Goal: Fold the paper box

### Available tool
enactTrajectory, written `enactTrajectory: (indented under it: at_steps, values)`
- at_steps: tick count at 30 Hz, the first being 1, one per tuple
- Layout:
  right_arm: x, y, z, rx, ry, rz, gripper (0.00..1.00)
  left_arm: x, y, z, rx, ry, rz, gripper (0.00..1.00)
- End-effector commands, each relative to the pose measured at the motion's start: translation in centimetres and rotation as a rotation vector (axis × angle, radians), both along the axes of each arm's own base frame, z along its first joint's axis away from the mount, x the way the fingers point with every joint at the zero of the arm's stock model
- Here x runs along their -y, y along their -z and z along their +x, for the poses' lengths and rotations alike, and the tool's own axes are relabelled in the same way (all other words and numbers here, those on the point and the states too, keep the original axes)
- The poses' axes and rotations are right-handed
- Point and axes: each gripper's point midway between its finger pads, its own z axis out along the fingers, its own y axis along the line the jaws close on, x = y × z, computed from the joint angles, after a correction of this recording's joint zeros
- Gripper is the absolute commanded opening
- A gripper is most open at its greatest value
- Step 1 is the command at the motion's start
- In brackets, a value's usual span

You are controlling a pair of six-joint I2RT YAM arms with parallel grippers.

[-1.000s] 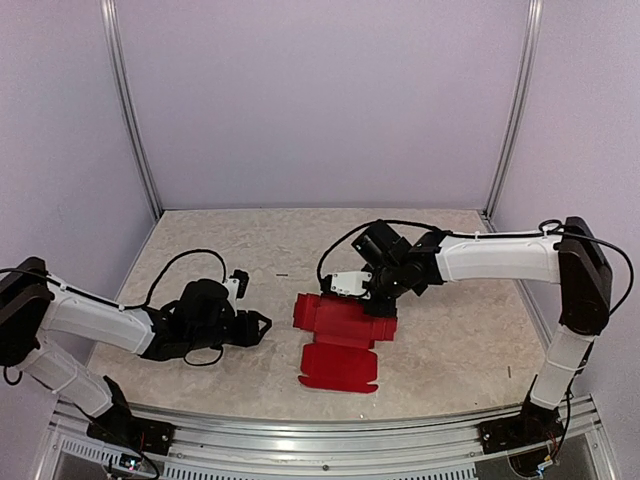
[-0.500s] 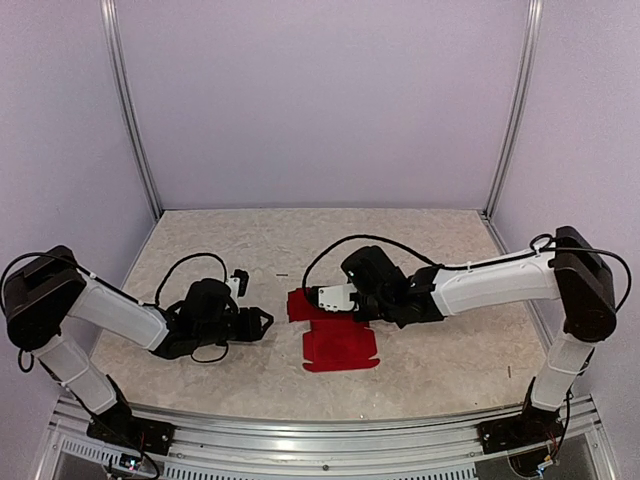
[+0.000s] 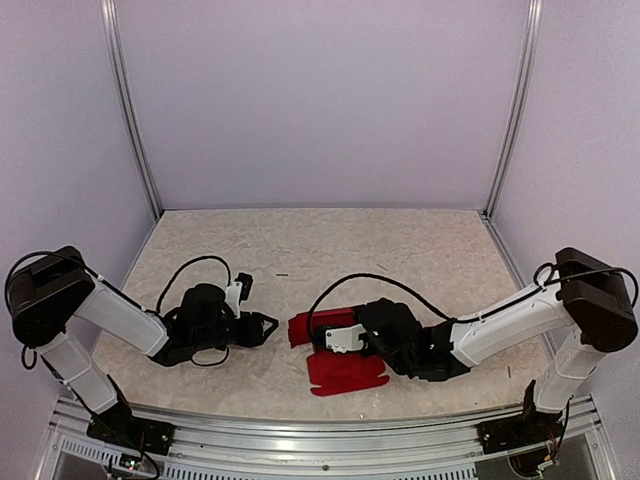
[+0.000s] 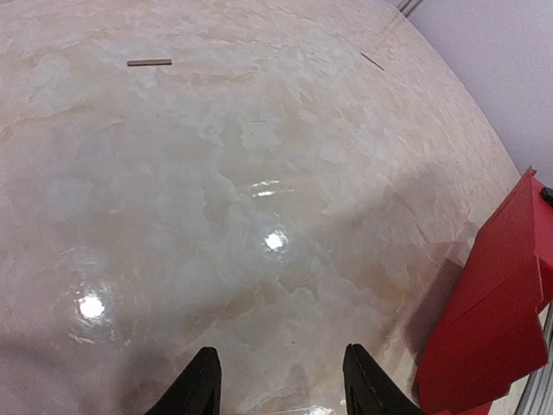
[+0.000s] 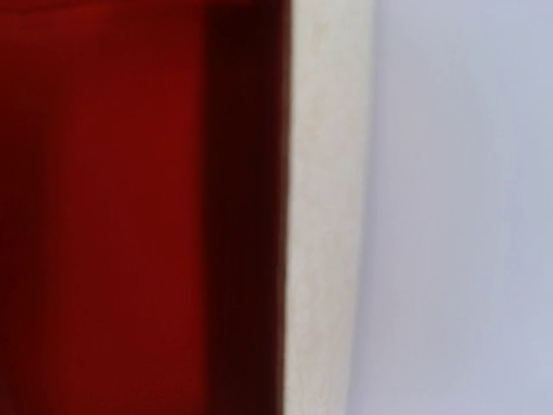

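One change: the right arm [image 3: 500,325] has risen a little over the bright red die-cut card sheet [image 3: 345,372]; its fingers' state cannot be told, while the left fingers [image 4: 200,389] hang parted, empty.

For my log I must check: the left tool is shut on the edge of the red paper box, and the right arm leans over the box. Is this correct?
Not quite. The left tool is open and holds nothing, apart from the red paper box, as the left wrist view shows. The right arm does lean over the box.
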Motion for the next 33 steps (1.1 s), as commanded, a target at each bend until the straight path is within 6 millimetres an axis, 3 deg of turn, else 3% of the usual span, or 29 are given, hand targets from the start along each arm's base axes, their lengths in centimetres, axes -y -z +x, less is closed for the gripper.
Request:
enactTrajectory:
  at_steps: [1, 5, 11, 19, 25, 28, 33]
  values:
    - [0.7, -2.7, -0.5, 0.137, 0.009, 0.091, 0.0, 4.0, -0.9, -2.4, 0.081, 0.254, -0.038, 0.48]
    - [1.3, -2.3, -1.2, 0.177, -0.005, 0.093, 0.0, 6.2, -1.0, -3.9, 0.127, 0.37, -0.033, 0.48]
    - [1.5, -2.0, -3.1, 0.223, -0.052, 0.107, 0.0, 6.7, -1.0, -4.4, 0.149, 0.395, -0.028, 0.49]
    - [2.1, 0.3, -5.0, 0.217, -0.077, 0.059, 0.0, 8.2, -0.8, -6.5, 0.181, 0.514, -0.001, 0.49]
    - [3.1, 1.9, -5.6, 0.243, -0.071, 0.014, 0.0, 7.1, 1.2, -6.3, 0.128, 0.444, 0.1, 0.48]
    - [3.4, 2.0, -6.0, 0.261, -0.073, 0.005, 0.0, 6.4, 1.2, -7.3, 0.116, 0.441, 0.085, 0.49]
    - [3.7, 2.7, -6.7, 0.264, -0.081, -0.024, 0.0, 7.1, 1.1, -9.6, 0.111, 0.507, 0.085, 0.49]
